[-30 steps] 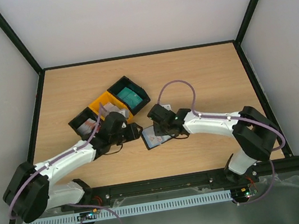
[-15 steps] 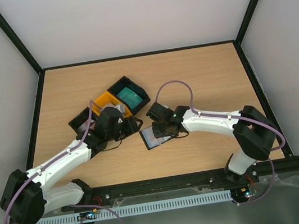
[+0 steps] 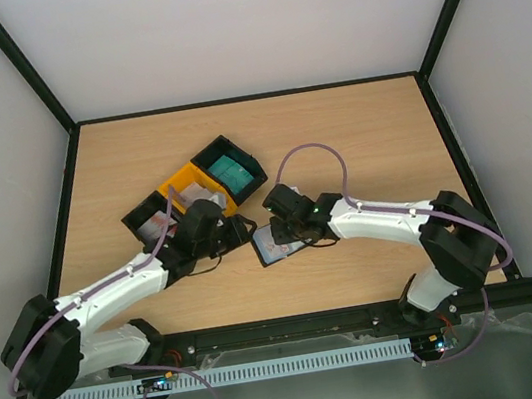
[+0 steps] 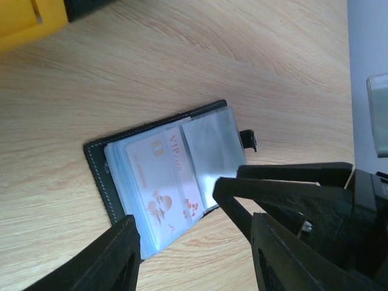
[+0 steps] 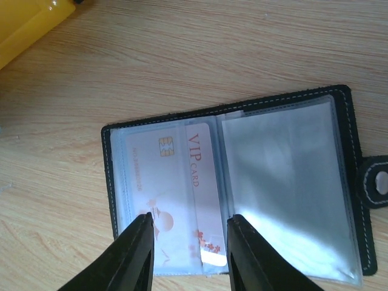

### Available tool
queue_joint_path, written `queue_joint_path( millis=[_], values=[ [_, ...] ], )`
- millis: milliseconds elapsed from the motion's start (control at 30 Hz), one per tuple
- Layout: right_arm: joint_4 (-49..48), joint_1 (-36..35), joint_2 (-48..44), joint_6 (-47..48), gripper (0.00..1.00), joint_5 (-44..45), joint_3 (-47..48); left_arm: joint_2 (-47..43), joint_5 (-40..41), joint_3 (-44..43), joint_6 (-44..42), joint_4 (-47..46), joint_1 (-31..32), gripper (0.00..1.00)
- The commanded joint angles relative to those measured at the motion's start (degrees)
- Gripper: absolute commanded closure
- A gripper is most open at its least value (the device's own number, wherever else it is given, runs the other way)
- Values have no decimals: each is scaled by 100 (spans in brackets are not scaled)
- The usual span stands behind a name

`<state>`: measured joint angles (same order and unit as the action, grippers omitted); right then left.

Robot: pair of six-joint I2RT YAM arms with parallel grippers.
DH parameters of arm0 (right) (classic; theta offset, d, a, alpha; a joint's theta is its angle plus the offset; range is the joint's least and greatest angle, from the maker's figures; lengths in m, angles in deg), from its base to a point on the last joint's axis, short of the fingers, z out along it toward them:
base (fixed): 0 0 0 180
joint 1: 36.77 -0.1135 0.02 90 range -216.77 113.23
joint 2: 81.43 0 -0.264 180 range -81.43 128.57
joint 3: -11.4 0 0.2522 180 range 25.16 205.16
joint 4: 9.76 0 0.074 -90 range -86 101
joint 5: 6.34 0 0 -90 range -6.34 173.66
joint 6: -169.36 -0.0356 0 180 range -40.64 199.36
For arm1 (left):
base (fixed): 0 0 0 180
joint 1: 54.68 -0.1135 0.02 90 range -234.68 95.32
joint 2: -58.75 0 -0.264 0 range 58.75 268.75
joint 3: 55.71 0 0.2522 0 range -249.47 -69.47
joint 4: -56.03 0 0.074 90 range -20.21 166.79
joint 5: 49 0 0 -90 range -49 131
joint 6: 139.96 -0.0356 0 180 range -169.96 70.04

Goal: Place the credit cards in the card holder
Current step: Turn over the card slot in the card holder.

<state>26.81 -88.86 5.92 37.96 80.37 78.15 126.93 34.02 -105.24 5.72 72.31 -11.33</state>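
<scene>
The card holder [image 3: 275,246] lies open on the table, its clear sleeves facing up [image 5: 285,182]. A white credit card [image 5: 170,176] with red "VIP" print sits partly inside the left sleeve [image 4: 160,182]. My right gripper [image 5: 189,254] hovers just over this card, open, one finger on each side of the card's lower end. My left gripper [image 4: 194,242] is open at the holder's near-left corner, with nothing between its fingers. The right arm's black fingers [image 4: 285,182] reach across in the left wrist view. More teal credit cards [image 3: 232,172] lie in a black bin.
Three bins stand in a row behind the left gripper: a black one [image 3: 251,166] with teal cards, a yellow one [image 3: 183,185], and a black one [image 3: 140,219] with pale cards. The yellow bin's corner [image 5: 24,24] is close to the holder. A black frame borders the table.
The left arm swung slightly away from the holder and came back to nearly where it was. The right gripper shifted a little over the holder. The holder has not moved.
</scene>
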Motion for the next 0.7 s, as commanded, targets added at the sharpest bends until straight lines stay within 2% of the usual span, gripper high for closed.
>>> queue_joint_path(
  millis=[0, 100, 233, 367, 667],
  values=[
    [-272, -12, 239, -54, 68, 183, -31, 264, -66, 90, 217, -436, 103, 51],
    [-306, -13, 451, -116, 69, 288, -32, 523, -181, 167, 224, -717, 133, 57],
    [-328, -16, 653, -179, 75, 407, -95, 916, -302, 184, 238, -1034, 153, 64],
    [-360, -11, 697, -219, 79, 608, -156, 1161, -299, 291, 330, -1347, 165, 65],
    [-624, -16, 1315, -530, 86, 286, -163, 1740, -534, 416, 321, -1808, 164, 68]
  ],
)
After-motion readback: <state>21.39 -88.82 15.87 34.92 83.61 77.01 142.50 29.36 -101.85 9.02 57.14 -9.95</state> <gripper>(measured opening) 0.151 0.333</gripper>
